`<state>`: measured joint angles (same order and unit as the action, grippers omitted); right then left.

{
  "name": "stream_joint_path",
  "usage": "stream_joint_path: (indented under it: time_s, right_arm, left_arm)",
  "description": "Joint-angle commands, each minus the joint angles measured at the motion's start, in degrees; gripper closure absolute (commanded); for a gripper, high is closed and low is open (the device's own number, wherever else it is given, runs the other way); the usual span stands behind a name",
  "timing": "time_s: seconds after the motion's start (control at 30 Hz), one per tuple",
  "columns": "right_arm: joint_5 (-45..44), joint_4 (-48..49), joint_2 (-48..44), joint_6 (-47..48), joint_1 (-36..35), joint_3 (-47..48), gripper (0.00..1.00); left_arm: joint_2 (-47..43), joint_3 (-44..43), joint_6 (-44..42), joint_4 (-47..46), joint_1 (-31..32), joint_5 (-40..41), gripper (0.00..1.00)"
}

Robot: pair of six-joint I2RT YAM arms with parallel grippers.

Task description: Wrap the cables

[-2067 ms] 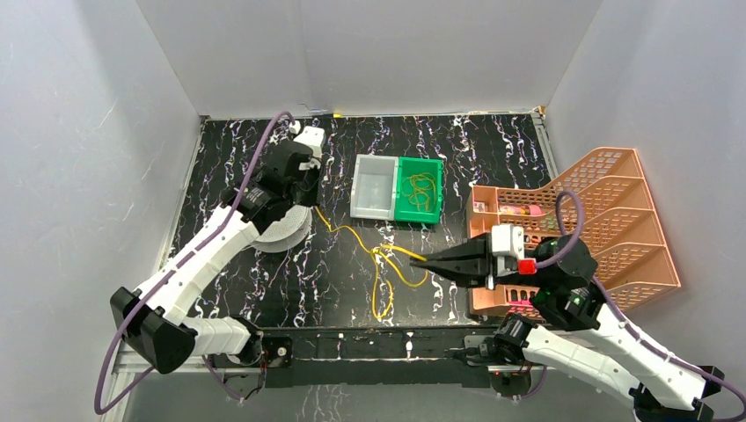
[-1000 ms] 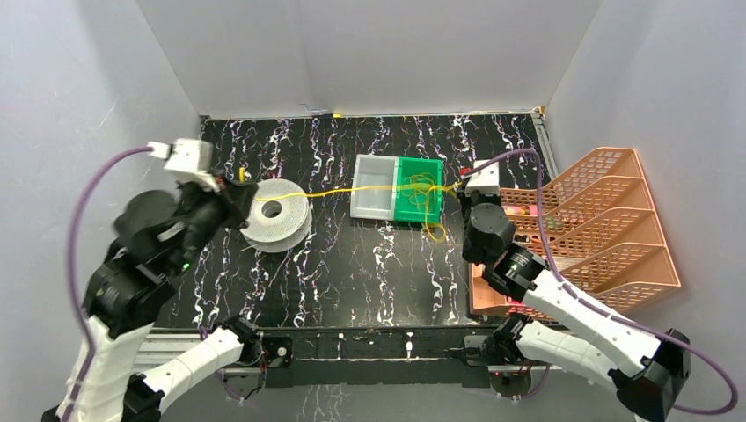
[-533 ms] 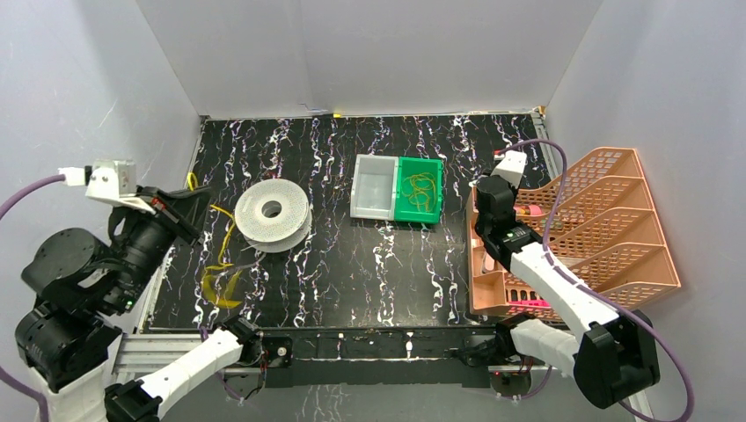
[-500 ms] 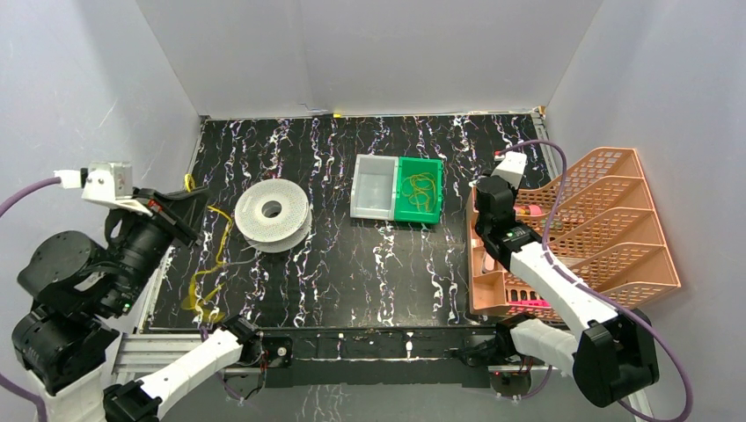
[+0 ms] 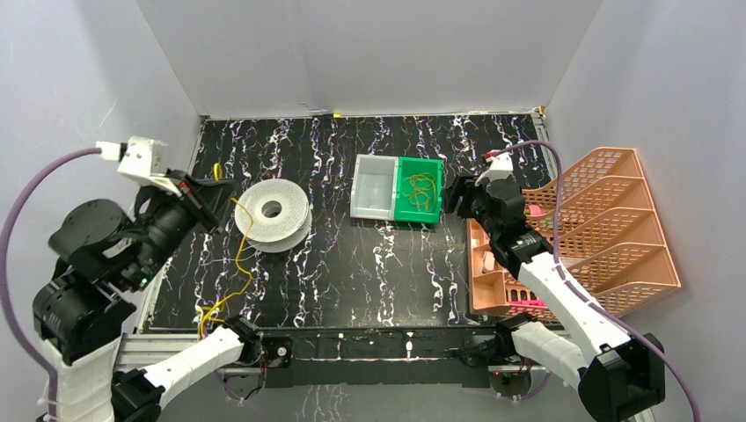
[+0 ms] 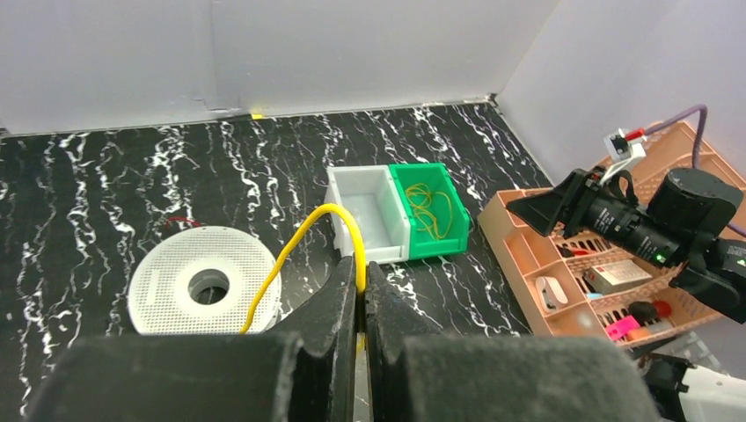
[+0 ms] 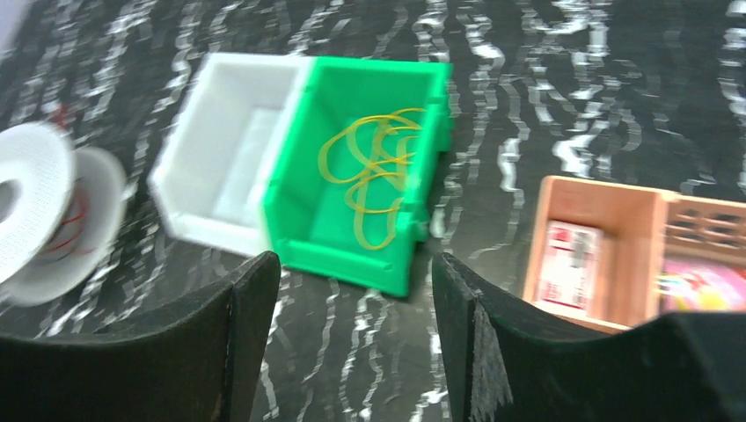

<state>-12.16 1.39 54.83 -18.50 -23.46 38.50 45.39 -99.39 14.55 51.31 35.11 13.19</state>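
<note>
At the far left the left gripper [image 5: 209, 189] was raised above the table [image 5: 352, 272], its 2 fingers [image 6: 339, 303] pressed together and pinching 1 yellow cable [image 5: 239, 255]. In the left wrist view the cable [image 6: 299, 242] arched up out of the pinch and dropped away to the left, crossing in front of the spool [image 6: 204, 286]. From above it hung down past the spool's left side in a loose, wavy line and seemed to end in a small tangle at the near left edge of the table, though that end was too thin to read well. Whether it touched the spool could not be told. The white perforated spool [image 5: 273, 214] lay flat just right of the left gripper, with a little red wire showing at its rim. Right of it, well apart, the white bin [image 5: 374, 186] and the green bin [image 5: 419, 220] stood touching side by side. More loose cables [image 5: 422, 189] lay coiled inside the green bin. Just right of that bin the right gripper [image 5: 453, 193] hovered, pointing left with its fingers [image 7: 251, 343] spread wide and holding nothing. Its wrist view looked down between them onto the loose cables [image 7: 374, 189]. The orange rack [image 5: 616, 229] sat at the right edge.
</note>
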Motion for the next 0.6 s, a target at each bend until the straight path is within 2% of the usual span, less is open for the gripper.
stream_joint_path:
  time_s: [0.0,0.23,0.4,0.57]
  right_arm:
    - [17.12,1.28,-1.80,-1.88,0.10,3.38,0.26]
    - [29.11,2.91,-5.24,-3.64,0.13,-0.06,0.22]
    - [32.66,3.14,-7.58,-3.11,0.04,-1.92,0.21]
    - [34.91,3.36,-7.96,-4.12,0.08,-4.03,0.20]
  left_arm:
    - [3.41,-1.73,-0.25,-2.94,0.31,-7.06,1.00]
    - [7.17,1.81,0.98,-9.69,0.29,-22.73,1.00]
    - [10.25,3.64,2.73,-13.96,0.31,-31.51,1.00]
    - [13.31,3.50,4.40,-17.70,0.31,-36.31,1.00]
